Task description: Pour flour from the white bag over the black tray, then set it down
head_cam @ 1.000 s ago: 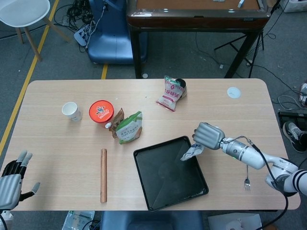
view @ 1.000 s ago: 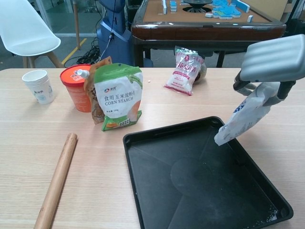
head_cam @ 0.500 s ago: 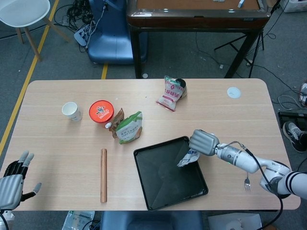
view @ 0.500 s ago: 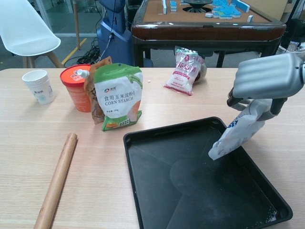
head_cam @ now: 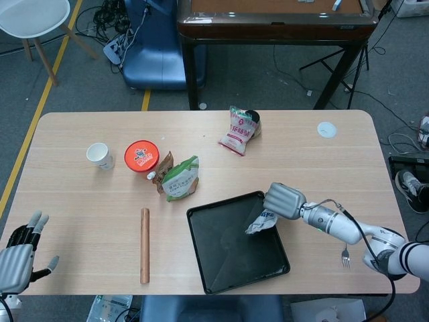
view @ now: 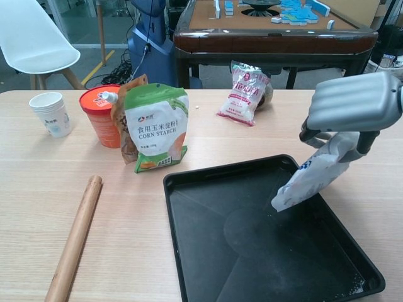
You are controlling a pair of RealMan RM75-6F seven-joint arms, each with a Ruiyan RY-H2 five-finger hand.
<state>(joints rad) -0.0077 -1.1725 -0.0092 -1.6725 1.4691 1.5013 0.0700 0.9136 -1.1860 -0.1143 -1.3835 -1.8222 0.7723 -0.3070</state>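
Our right hand (view: 354,104) had its fingers (view: 367,139) curled down around the top of the white bag (view: 313,175), gripping it so that the bag hung tilted from them, its lower end pointing down and to our left. That lower end sat over the right part of the black tray (view: 208,258), just above the tray floor; we could not tell whether it touched. In the head view the same right hand (head_cam: 284,200) held the bag (head_cam: 261,221) above the tray's right rim (head_cam: 282,249), and a little white powder lay along the tray's near right corner. Nearer to us than the fingers, on the bare table to our right, lay a fork (head_cam: 346,255). Further left of the tray stood a green corn starch pouch (view: 156,128), an orange tub (view: 97,115), a paper cup (view: 51,113) and a wooden rolling pin (view: 74,240). Our left hand (head_cam: 19,256) hovered at the table's near left corner, fingers spread and holding nothing.
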